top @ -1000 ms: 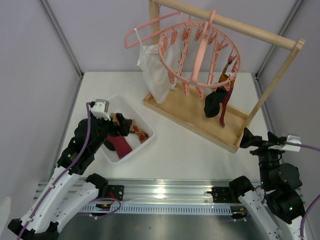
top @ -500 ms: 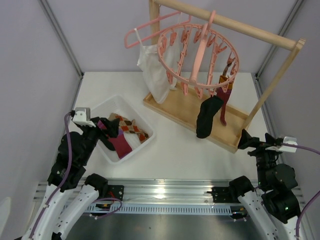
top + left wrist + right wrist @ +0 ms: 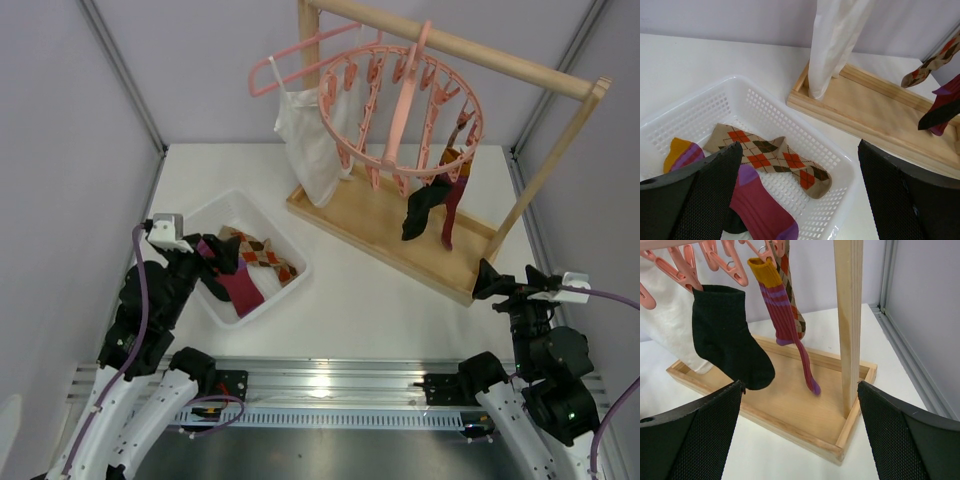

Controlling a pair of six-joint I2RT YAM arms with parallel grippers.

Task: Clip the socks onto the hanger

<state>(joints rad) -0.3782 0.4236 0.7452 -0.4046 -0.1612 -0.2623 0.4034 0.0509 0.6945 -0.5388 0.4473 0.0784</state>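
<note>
The round pink hanger (image 3: 400,100) hangs from the wooden rail. Clipped to it are a black sock (image 3: 422,208) (image 3: 727,335), a maroon sock (image 3: 452,205) (image 3: 785,320) and an argyle sock (image 3: 452,155) (image 3: 790,285). In the white basket (image 3: 295,278) (image 3: 840,155) lie a tan argyle sock (image 3: 262,255) (image 3: 770,157) and a maroon sock with purple toe (image 3: 240,290) (image 3: 757,207). My left gripper (image 3: 215,270) (image 3: 799,165) is open and empty over the basket's near-left side. Near the rack's right end, my right gripper (image 3: 508,278) (image 3: 800,390) is also open and empty.
A white camisole (image 3: 310,140) on a thin pink coat hanger (image 3: 290,62) hangs at the rail's left end. The wooden rack base (image 3: 370,225) crosses the table's middle, and its upright post (image 3: 850,315) stands just ahead of my right gripper.
My left arm has drawn back from over the basket toward the near left. The black sock has swung on the hanger. The right gripper has shifted slightly.
</note>
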